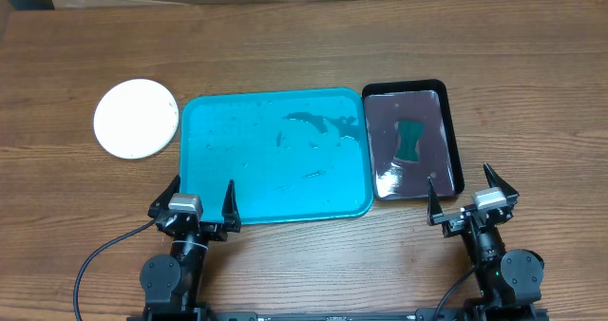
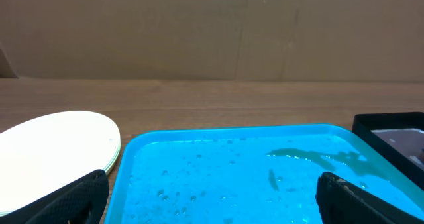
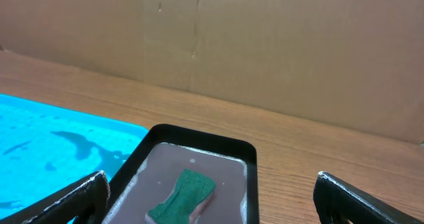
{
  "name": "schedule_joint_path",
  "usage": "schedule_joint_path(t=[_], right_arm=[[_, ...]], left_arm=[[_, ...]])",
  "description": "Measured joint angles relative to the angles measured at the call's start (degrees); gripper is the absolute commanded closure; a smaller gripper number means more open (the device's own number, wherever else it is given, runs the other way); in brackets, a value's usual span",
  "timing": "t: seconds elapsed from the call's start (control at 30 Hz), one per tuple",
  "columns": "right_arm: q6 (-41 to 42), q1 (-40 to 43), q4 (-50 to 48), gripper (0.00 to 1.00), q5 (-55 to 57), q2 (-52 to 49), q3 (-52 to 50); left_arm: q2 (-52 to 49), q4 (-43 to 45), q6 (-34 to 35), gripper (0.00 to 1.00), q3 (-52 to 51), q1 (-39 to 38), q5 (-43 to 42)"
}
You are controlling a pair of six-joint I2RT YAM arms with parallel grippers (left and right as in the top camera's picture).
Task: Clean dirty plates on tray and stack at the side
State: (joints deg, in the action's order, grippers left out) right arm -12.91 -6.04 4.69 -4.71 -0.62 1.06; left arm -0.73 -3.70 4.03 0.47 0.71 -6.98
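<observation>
White-topped stack of plates is sitting at frame left, just beside the wet turquoise tray. Probably light, stiff, slippery; pinching the rim looks best. At the bottom, left gripper and right gripper are both gaping wide, empty.

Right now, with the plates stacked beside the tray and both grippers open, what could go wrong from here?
1. The turquoise tray is wet, with dark smears. The left gripper sits at its near edge, so a careless move might slop water onto the table.
2. Only the top of the plate stack shows, so dirt underneath could go unnoticed.
3. The right gripper is close to the black tray holding the sponge and could nudge it.
</observation>
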Motion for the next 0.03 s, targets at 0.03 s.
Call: schedule_joint_path(t=[0.03], right_arm=[[0.00, 0.00, -0.04, 0.00, 0.02, 0.00, 0.00]], left_arm=[[0.00, 0.02, 0.00, 0.00, 0.00, 0.00, 0.00]])
